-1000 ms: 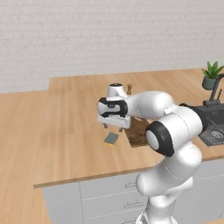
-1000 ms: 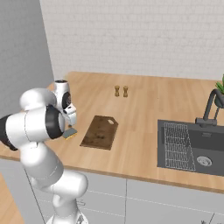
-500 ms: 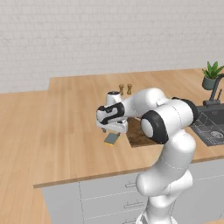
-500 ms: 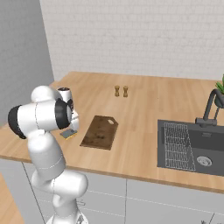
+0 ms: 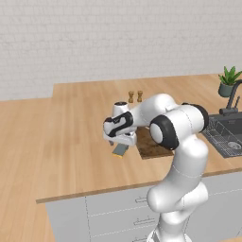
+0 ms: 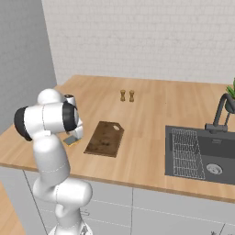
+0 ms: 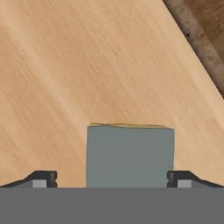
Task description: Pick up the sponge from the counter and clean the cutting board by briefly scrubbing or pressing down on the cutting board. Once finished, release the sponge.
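The sponge (image 7: 130, 155), a small grey-blue pad with a yellow layer at its near edge, lies flat on the light-wood counter (image 7: 65, 65). My gripper (image 7: 111, 179) is open just above it, with one fingertip on each side and a gap only between the left tip and the pad. In the left base view the gripper (image 5: 121, 140) hangs low over the sponge (image 5: 120, 150), just left of the dark brown cutting board (image 5: 152, 147). From the right, the sponge (image 6: 71, 140) lies left of the cutting board (image 6: 104, 138), whose corner (image 7: 205, 30) also appears from the hand.
Two small brown shakers (image 5: 135, 96) stand on the counter behind the board. A dark sink basin (image 6: 202, 153) with a black faucet (image 6: 219, 112) lies to the right, with a potted plant (image 5: 229, 80) beyond it. The counter's front edge (image 5: 94, 193) runs close below the sponge.
The arm has folded lower and brought the hand down closer to the sponge. The sponge and the cutting board have not moved.
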### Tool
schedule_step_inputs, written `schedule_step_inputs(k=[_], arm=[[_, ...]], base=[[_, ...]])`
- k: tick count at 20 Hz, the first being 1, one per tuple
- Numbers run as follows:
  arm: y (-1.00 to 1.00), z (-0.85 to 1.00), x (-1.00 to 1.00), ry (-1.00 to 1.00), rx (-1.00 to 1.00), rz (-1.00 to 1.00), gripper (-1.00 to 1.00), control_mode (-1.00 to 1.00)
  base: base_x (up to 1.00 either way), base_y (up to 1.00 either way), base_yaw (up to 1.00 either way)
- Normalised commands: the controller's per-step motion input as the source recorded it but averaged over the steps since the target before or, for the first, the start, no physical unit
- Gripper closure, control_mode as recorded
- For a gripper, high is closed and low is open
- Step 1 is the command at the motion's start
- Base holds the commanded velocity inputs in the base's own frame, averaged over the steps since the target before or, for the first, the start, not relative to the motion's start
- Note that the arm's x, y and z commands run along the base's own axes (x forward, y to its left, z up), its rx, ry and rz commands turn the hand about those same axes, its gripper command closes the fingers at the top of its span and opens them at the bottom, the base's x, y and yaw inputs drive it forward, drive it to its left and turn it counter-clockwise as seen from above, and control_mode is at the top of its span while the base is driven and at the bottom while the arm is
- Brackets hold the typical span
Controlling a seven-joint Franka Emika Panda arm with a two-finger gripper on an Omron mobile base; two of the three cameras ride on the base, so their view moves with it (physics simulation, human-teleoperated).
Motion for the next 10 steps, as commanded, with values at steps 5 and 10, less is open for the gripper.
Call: schedule_step_inputs(k=[5,10], arm=[[0.00,-0.18,-0.17,0.00,0.00,0.00,-1.00,-1.00],[0.00,-0.10,-0.03,0.00,0.00,0.00,-1.00,-1.00]], base=[[0.00,0.00,0.00],[0.00,0.00,0.00]])
